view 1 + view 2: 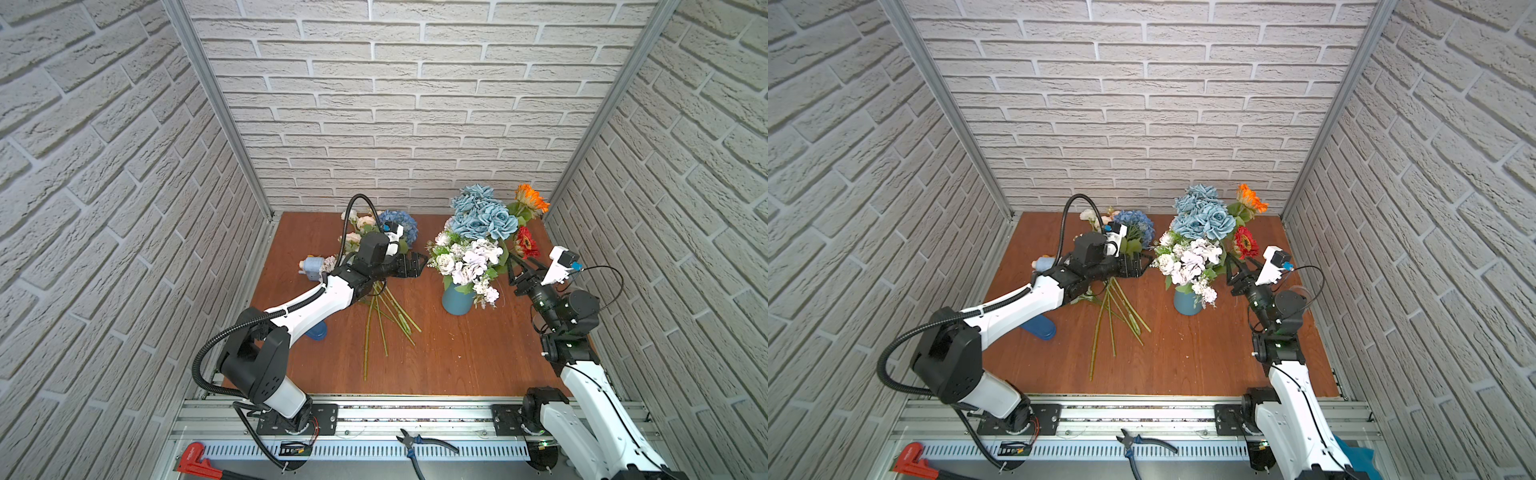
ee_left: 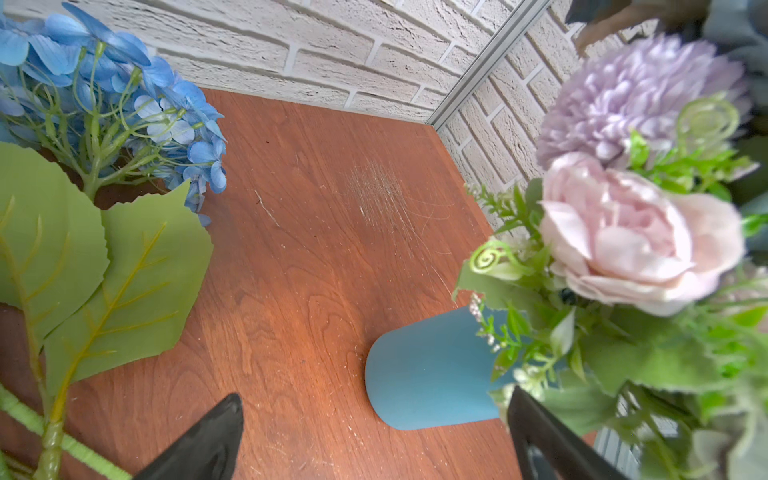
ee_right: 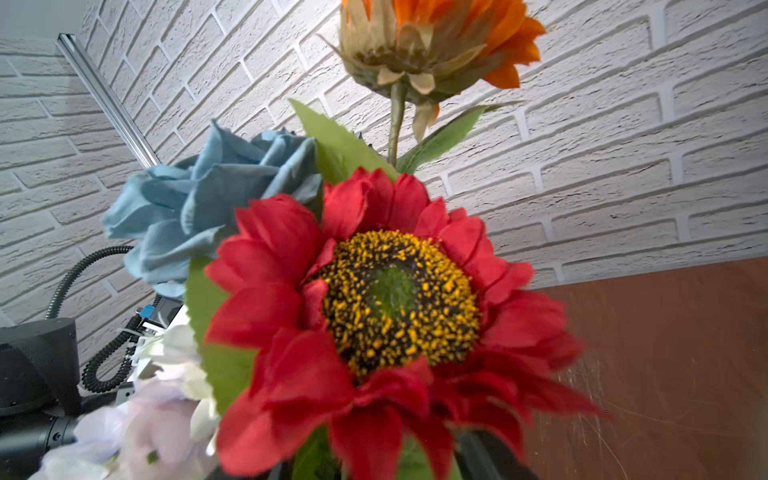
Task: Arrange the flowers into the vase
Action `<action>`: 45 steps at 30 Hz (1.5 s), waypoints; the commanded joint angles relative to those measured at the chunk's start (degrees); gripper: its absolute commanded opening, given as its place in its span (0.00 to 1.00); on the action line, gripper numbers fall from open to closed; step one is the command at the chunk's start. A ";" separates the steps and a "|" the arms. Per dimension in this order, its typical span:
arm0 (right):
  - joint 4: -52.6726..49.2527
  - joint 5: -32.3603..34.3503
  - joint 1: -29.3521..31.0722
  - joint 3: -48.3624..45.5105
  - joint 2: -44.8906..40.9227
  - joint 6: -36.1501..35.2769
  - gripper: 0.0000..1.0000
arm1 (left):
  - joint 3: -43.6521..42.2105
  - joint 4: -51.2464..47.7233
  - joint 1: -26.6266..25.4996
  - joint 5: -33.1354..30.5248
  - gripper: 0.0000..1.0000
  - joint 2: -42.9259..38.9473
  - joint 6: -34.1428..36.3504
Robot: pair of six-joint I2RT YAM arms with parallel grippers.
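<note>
Brick-walled cell, brown wooden counter (image 1: pixel 457 365) | blue cylindrical vase (image 1: pixel 457 300) upright, holding most flowers | blue hydrangea bunch (image 1: pixel 401 224) lay loose, awaiting pickup | left pincer (image 1: pixel 422 265) wide, empty | right pincer (image 1: pixel 524 261) below red daisy-like bloom (image 1: pixel 527 243), grip indiscernible, probably seating its stem.

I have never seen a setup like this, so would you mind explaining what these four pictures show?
Two white-and-black robot arms work at a wooden table inside a brick-walled booth. Both top views come from two cameras overhead. The other two pictures come from small cameras on the arms' wrists.

A blue vase already holds dusty-blue roses, lilac-white clusters, an orange bloom and a red bloom. A blue hydrangea and cream roses lie on the table.

The left gripper hovers between those lying flowers and the vase, jaws open and empty. The right gripper sits just below the red bloom, which fills its wrist view. Whether it grips anything cannot be told.
</note>
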 commanded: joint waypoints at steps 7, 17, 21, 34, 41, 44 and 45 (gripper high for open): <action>13.22 -1.67 -0.83 2.06 7.09 4.41 0.29 | 1.60 0.30 -0.56 -0.81 0.98 0.35 0.61; 22.46 -9.28 0.24 0.95 15.70 9.98 0.15 | 1.45 1.00 -0.65 -0.72 0.98 0.61 0.44; 23.08 -9.92 2.62 0.16 17.98 9.74 0.12 | 1.34 1.09 -0.65 -0.73 0.98 0.48 0.44; -5.11 -6.24 3.82 2.56 2.36 -2.14 0.25 | 1.31 2.21 -0.64 -0.38 0.98 1.17 0.35; -29.61 1.45 3.82 4.67 -8.31 -8.89 0.55 | 1.60 4.94 -0.64 1.00 0.98 2.72 -0.78; -35.19 2.74 3.76 4.41 -10.45 -9.71 0.59 | 1.52 5.46 -0.64 1.38 0.98 2.73 -1.14; -36.57 3.26 3.82 4.26 -11.09 -9.75 0.61 | 1.43 5.55 -0.64 1.38 0.98 2.52 -1.14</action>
